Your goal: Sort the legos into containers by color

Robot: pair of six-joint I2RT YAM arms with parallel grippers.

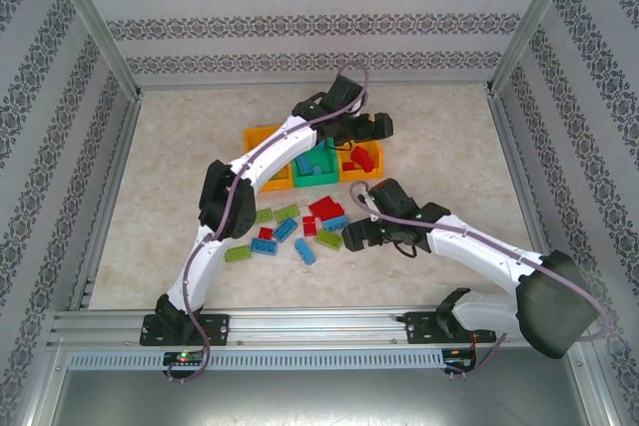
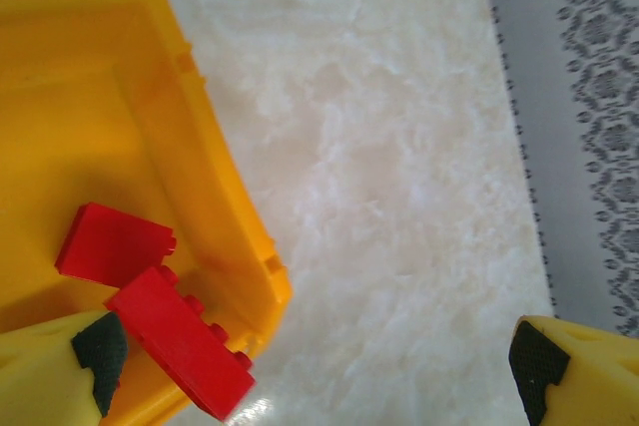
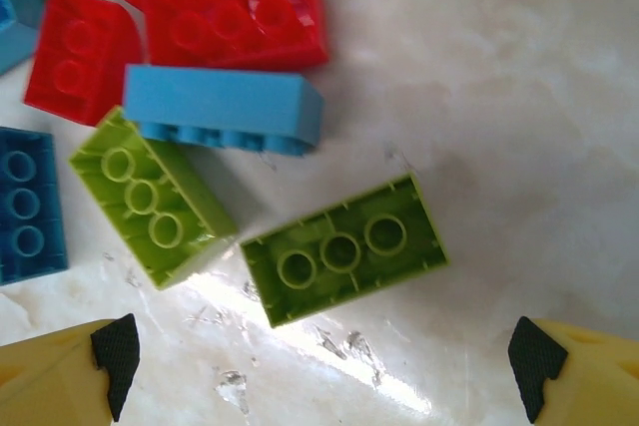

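We judged that the lime green brick (image 3: 342,251) could drag its paler neighbour (image 3: 150,197) along if the jaws closed askew, since their corners nearly touched. It lay mid-table, three rings on its upper face. Our right gripper (image 3: 324,371) hung wide over it. The left gripper (image 2: 318,361), wide and empty, straddled the orange-yellow bin (image 2: 200,167) corner by two red bricks (image 2: 180,341).

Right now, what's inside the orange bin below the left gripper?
In the orange bin, one red brick and another red brick lie near a corner. No other colour shows. A finger of the left gripper covers some floor, so more may hide there.
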